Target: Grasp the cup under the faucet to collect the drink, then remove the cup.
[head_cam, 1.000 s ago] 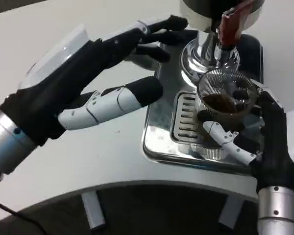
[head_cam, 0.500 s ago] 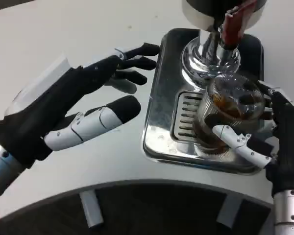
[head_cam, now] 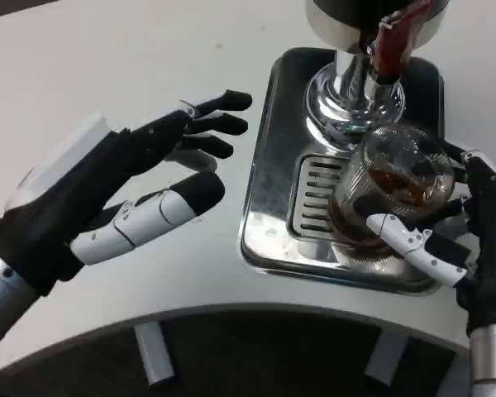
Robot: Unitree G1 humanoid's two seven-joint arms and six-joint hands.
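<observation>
Head view: right hand [head_cam: 471, 248] gripping clear ribbed plastic cup [head_cam: 393, 190] of brown drink over steel drip tray [head_cam: 269, 178], beneath red-handled faucet [head_cam: 388, 41]; left hand [head_cam: 124, 178] hovering open beside tray.

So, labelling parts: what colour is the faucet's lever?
Red lever, clearest in the head view.

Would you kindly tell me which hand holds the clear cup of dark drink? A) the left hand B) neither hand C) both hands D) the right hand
D: the right hand wraps the cup over the drip tray, while the left hand hovers apart with its fingers spread.
</observation>
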